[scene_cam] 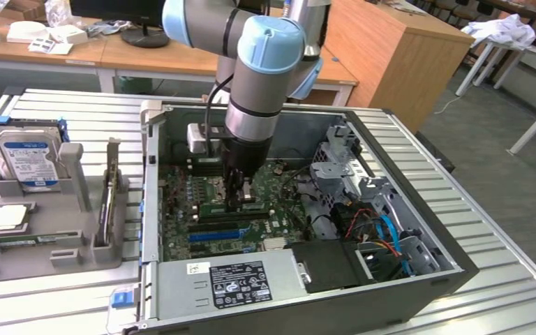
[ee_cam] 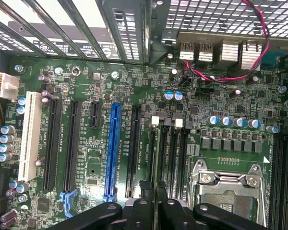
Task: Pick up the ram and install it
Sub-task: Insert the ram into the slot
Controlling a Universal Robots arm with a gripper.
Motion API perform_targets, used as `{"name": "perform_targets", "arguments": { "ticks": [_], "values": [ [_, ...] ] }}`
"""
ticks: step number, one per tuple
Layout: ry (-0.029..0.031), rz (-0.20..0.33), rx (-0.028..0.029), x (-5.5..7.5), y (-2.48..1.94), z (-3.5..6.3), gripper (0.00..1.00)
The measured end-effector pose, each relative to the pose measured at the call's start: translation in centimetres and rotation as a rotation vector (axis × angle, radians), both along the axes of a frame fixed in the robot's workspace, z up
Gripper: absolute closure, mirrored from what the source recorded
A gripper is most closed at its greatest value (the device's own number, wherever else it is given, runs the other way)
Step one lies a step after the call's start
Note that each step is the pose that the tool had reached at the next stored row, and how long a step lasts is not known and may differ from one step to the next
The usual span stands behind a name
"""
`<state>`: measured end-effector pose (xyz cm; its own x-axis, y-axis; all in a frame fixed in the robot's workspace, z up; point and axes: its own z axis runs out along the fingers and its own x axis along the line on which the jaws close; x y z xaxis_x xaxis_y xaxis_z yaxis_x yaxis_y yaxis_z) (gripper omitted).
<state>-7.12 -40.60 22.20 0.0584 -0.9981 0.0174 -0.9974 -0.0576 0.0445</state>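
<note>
Ram [scene_cam: 220, 210], pinched at its top edge by the closed gripper [scene_cam: 240, 201], stands at 12 o'clock of the blue slot [scene_cam: 217, 236] in the exterior view. It is likely light, stiff and fragile.

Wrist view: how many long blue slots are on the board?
1. The blue slot sits between black slots on the board; the end effector may hide more.

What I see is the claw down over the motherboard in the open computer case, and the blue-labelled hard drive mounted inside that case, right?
Not quite. The hard drive stands in a grey holder outside the computer case, on the exterior view's left. The claw is indeed down over the motherboard in the open case.
</note>
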Motion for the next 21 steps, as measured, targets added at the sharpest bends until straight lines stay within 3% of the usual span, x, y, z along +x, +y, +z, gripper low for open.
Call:
{"name": "perform_targets", "arguments": {
  "ticks": [12, 16, 21],
  "values": [
    [-0.0012, -0.003, -0.0016, 0.0, 0.0, 0.08, 0.87],
    [-0.005, -0.004, -0.0014, 0.0, 0.01, 0.07, 0.87],
    [-0.0055, -0.003, -0.0017, 0.0, 0.01, 0.08, 0.87]
  ]
}}
